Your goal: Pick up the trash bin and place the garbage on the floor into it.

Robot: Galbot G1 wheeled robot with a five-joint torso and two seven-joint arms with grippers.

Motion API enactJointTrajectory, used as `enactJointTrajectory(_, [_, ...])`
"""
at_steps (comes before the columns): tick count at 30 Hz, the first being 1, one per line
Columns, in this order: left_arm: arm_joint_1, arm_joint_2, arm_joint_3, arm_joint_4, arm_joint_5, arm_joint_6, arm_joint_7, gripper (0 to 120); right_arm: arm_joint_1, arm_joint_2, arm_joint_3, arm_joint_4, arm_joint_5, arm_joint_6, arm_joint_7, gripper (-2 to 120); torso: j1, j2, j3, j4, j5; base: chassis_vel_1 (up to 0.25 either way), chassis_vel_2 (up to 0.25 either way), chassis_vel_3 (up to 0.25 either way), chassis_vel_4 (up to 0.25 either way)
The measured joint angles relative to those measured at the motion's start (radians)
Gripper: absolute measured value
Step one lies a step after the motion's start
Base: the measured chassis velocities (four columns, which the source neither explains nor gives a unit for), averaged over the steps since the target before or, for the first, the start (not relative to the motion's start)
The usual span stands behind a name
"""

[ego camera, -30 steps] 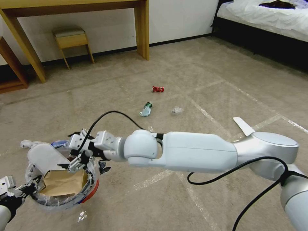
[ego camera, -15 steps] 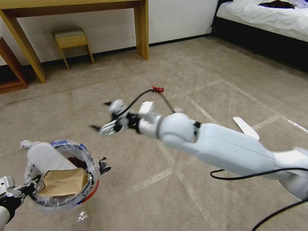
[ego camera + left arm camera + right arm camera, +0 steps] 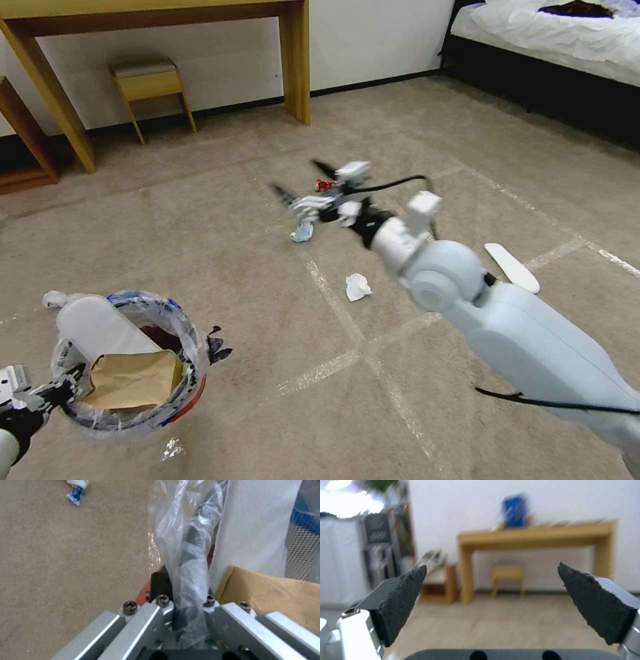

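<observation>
"Start close in. What was the left arm doing?"

"The left gripper [image 3: 41, 395] sat at about eight o'clock, nearest the robot, exactly where it had been a second before. Its jaws were pinched on the plastic-lined rim of the trash bin [image 3: 192, 398], holding it off the floor [image 3: 267, 347]. The wrist camera showed the crinkled liner [image 3: 186, 562] caught right between them."

"And inside the bin?"

"A brown paper bag [image 3: 131, 379] and a white slipper [image 3: 99, 328] leaned in it, same as before. A small clear scrap [image 3: 172, 449] lay just beside the bin's base."

"So what had changed?"

"The right arm. A second earlier its gripper hung over the bin's mouth. It then swung up and away towards twelve o'clock, quickly enough to blur. The right gripper [image 3: 298, 179] ended well out over the carpet, jaws spread wide with nothing between them. Its own camera looked straight across the room through the gap."

"Meaning the drop was finished?"

"I'd say so. It looked like a reach for the next piece."

"What was left?"

"A crumpled tissue [image 3: 358, 287] near twelve, mid-floor. Another flat white slipper [image 3: 512, 267] at two o'clock. Farther out, a bluish bottle [image 3: 301, 232] just under the open gripper, and a red can [image 3: 325, 185] beyond it."

"Which one was it after?"

"Couldn't tell. Bottle or can, I'd guess."
</observation>
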Motion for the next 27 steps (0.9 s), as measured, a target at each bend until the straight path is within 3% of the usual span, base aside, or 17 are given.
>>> enactJointTrajectory(5, [0.0,-0.005,-0.002,-0.005,0.001,0.0,0.0,1,-0.119,-0.002,0.173,-0.017,-0.075,0.112,-0.02,100,0.0,0.0,0.0,0.0006,-0.0001,0.0,0.0,0.0,0.0])
enactJointTrajectory(13, [-0.003,-0.015,-0.005,-0.011,0.002,0.0,0.003,1,-0.29,0.015,0.367,-0.02,-0.163,0.18,-0.022,100,0.0,0.0,0.0,0.0,-0.0001,0.0,0.0,0.0,0.0])
enactJointTrajectory(14, [-0.007,-0.026,-0.006,-0.02,0.004,0.0,0.006,1,-0.39,0.043,0.475,-0.019,-0.227,0.204,-0.022,100,0.0,0.0,0.0,0.0003,-0.0003,0.0,0.0,0.0,0.0])
enactJointTrajectory(18, [-0.015,-0.039,-0.005,-0.03,0.012,0.0,0.011,1,-0.509,0.096,0.595,-0.009,-0.311,0.231,-0.024,100,0.0,0.0,0.0,0.0002,-0.0005,0.0,0.0,0.0,0.0])
enactJointTrajectory(19, [-0.021,-0.046,-0.001,-0.032,0.017,-0.001,0.012,1,-0.578,0.142,0.651,-0.007,-0.357,0.258,-0.027,100,0.0,0.0,0.0,0.0005,-0.0001,0.0,0.0,0.0,0.0])
enactJointTrajectory(27, [-0.034,-0.052,0.012,-0.012,0.048,-0.014,0.042,1,-0.732,0.228,0.706,-0.007,-0.403,0.303,-0.028,100,0.0,0.0,0.0,0.0002,-0.0003,0.0,0.0,0.0,0.0])
